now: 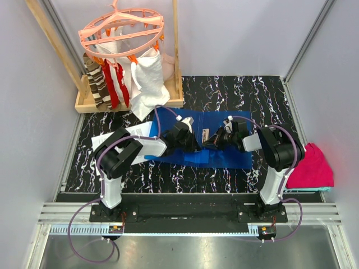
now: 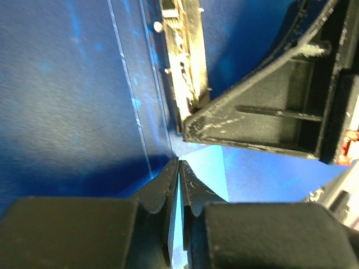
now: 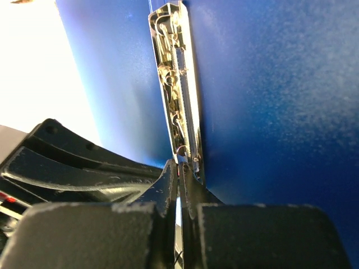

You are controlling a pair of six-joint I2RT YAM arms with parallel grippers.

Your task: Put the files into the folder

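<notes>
Black marbled tabletop (image 1: 224, 89): folder (image 1: 230, 154), blue, open at frame centre. Step, as judged: freeing metal clip (image 3: 179, 84); next, lift it and fetch sheets. Right gripper (image 3: 179, 168) pressed together at clip's lower end. Left gripper (image 2: 178, 165) nearly closed beside clip, seemingly empty. Files (image 1: 102, 139) centre-left, outside folder.

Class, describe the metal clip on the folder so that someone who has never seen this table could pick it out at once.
Find the black marbled table and, in its middle, the flat blue folder. Near the folder's centre lies the metal clip, a narrow strip. It alone is shiny, pale gold metal against the plain blue plastic around it.
</notes>
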